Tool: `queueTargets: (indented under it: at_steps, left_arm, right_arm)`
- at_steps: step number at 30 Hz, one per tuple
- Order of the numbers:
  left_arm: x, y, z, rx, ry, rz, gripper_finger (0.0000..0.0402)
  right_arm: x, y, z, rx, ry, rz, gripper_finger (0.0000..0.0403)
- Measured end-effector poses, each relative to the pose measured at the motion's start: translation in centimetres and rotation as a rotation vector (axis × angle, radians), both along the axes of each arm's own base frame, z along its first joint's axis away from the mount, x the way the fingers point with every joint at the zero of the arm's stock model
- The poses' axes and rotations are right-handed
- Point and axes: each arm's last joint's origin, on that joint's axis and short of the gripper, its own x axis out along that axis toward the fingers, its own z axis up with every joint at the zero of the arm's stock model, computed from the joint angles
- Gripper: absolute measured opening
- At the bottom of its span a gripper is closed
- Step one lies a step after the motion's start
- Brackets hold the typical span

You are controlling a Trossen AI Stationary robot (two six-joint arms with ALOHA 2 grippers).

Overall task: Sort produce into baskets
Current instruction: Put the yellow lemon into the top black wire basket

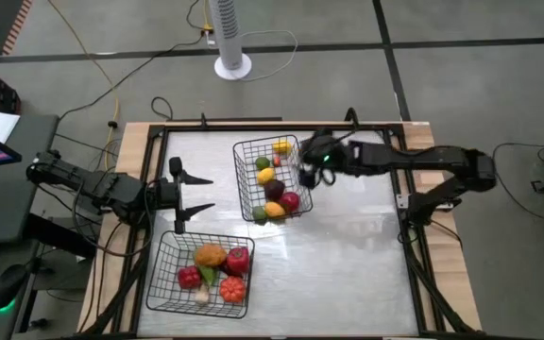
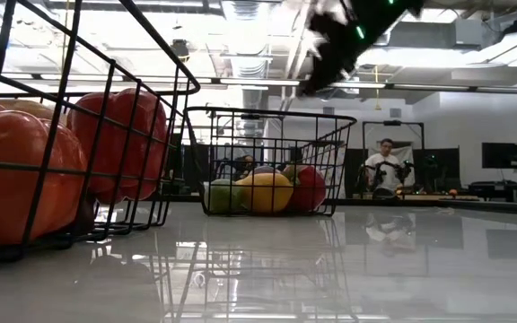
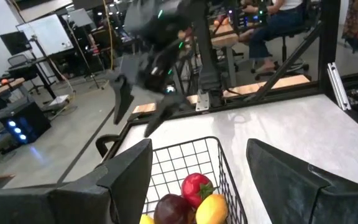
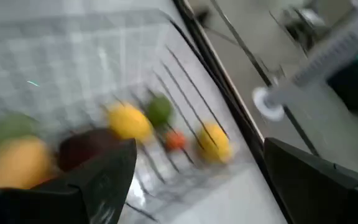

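Right claw point(image 1: 303, 176): released, empty, beside far basket point(image 1: 296, 145).
Left claw point(image 1: 195, 194): released, empty, waiting above near basket point(image 1: 163, 272).
Produce point(image 1: 274, 188): in both baskets.

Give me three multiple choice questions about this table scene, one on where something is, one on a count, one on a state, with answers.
1. Where is the right end effector?
A. At the far basket's right rim
B. Inside the near basket
C. Off the table

2. How many wire baskets hold produce?
A. One
B. Two
C. Three

3. How do the left end effector's fingers stand?
A. Open, empty
B. Shut on a lemon
C. Shut, empty

Answers: 1 A, it hangs beside the far basket. 2 B, the far basket and the near basket. 3 A, fingers spread with nothing between.
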Motion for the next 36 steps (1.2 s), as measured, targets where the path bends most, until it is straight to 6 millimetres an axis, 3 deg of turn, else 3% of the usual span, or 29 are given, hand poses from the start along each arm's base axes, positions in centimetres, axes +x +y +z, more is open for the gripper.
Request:
queueTargets:
  at_steps: [8, 12, 15, 20, 26, 36]
  left_arm:
    - [0.0, 0.0, 0.2, 0.012, -0.014, 0.004, 0.0249]
    - [0.0, 0.0, 0.2, 0.013, -0.014, 0.008, 0.0249]
    - [0.0, 0.0, 0.2, 0.018, -0.013, 0.007, 0.0249]
    - [0.0, 0.0, 0.0, 0.019, 0.000, 0.012, 0.0249]
    - [0.0, 0.1, -0.2, 0.003, 0.023, 0.017, 0.0249]
    - [-0.1, 0.1, -0.7, -0.057, 0.051, 0.027, 0.0249]
  right_arm:
    - [-6.7, -9.1, -7.4, 0.177, 0.022, -0.202, 0.0371]
    - [-7.7, -12.8, -9.7, 0.257, -0.035, -0.224, 0.0368]
    - [-7.1, -14.7, -11.1, 0.310, -0.100, -0.175, 0.0368]
    - [-4.4, -16.8, -12.4, 0.327, -0.096, -0.079, 0.0367]
    - [-1.3, -18.7, -12.3, 0.380, -0.084, 0.095, 0.0367]
    - [1.0, -19.8, -13.7, 0.417, -0.055, 0.245, 0.0354]
